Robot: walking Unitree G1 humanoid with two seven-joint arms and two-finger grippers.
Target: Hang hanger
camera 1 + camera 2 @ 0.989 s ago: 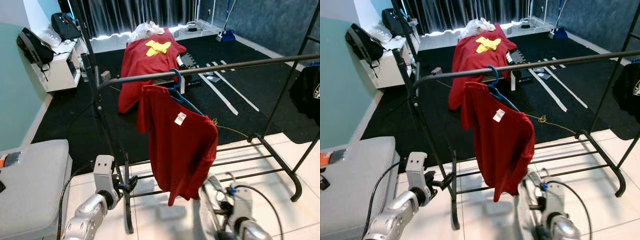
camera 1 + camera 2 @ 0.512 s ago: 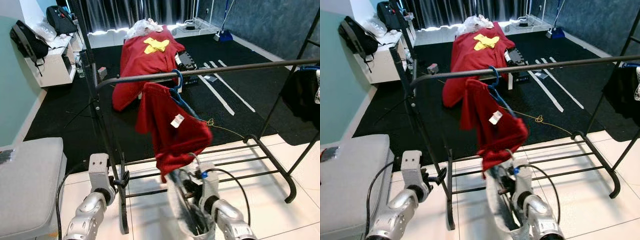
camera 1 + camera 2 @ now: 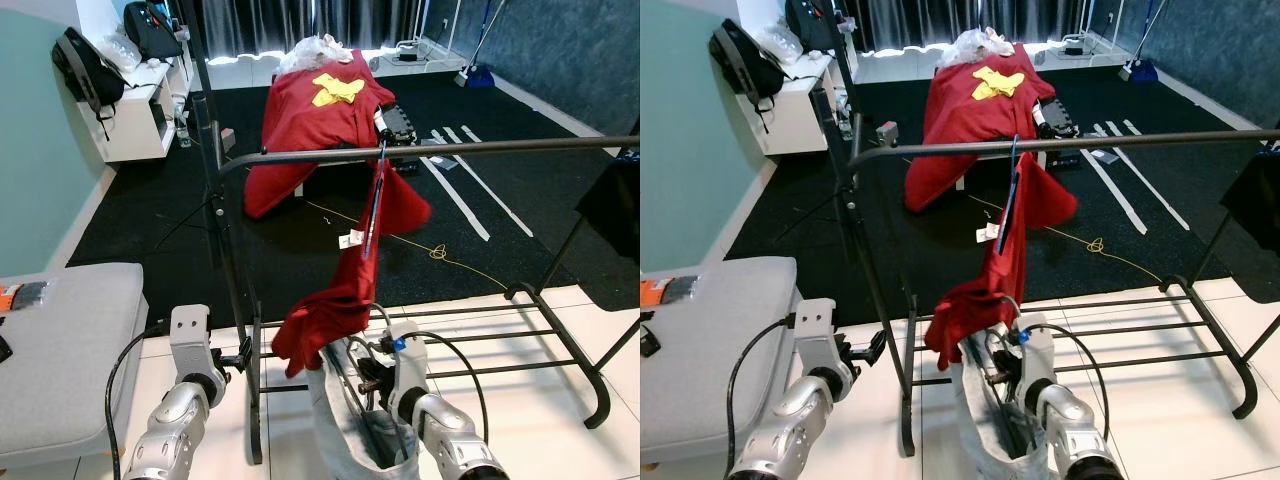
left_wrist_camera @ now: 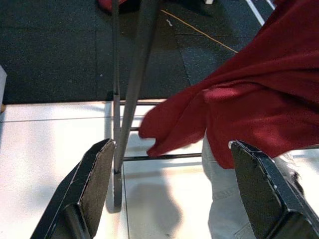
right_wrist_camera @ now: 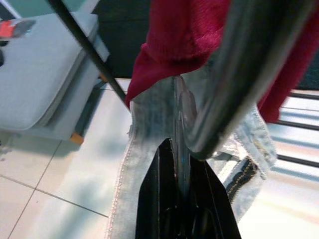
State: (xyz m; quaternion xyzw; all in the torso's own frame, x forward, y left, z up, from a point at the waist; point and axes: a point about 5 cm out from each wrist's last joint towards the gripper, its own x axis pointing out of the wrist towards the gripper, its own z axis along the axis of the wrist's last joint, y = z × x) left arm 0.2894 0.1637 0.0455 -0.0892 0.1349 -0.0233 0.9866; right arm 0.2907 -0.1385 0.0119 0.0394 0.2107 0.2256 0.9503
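White tile floor (image 3: 560,420) under the grippers, black carpet (image 3: 140,210) beyond, grey cushion (image 3: 60,340) off the left gripper's outer side. Right gripper (image 5: 180,164) clenched on a grey hanger carrying a pale denim garment (image 3: 345,440); blue hanger (image 3: 378,185) hooked on the black rack rail (image 3: 480,148) above it, long axis seen nearly edge-on, red shirt (image 3: 345,290) drooping to the gripper. Left gripper (image 4: 169,184) released, fingers wide, beside the rack post (image 4: 134,84)

Two silver, rounded arm shells, jointed at the wrists. Boxy grey wrist block above the left claw (image 3: 243,357); black cable looping from it. Right claw (image 5: 180,196): long black fingers (image 4: 94,181), flat and bevelled. Blue connector and black cable loop at right wrist.
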